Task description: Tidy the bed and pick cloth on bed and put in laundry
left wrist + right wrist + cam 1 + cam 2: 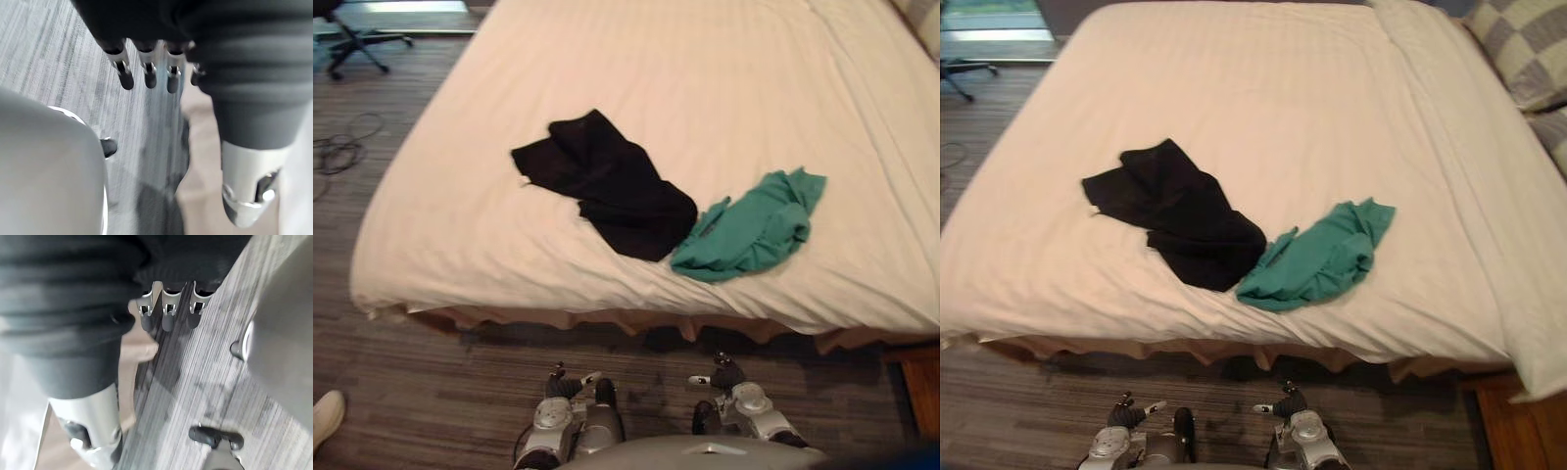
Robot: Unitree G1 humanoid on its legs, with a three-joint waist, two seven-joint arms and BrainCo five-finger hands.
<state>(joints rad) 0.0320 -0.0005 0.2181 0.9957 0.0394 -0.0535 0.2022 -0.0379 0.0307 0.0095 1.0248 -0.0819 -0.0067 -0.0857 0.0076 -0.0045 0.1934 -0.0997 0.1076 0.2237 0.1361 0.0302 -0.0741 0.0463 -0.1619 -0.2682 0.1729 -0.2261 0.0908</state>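
Nothing picked up yet: black cloth (pixel 607 186) and green cloth (pixel 754 227) lie touching, near the bed's (pixel 705 78) edge closest to the robot. Left hand (pixel 149 76) and right hand (pixel 166 316) hang over the floor, fingers relaxed and empty. Sheet looks mostly flat, though the far edge is hard to judge.

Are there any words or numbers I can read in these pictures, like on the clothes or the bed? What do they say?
None: no words, numbers or signs can be read here.
The black cloth shows no print.
The green cloth shows no print.
The bed has a plain sheet with faint stripes only.
The pillow has checks, no letters.
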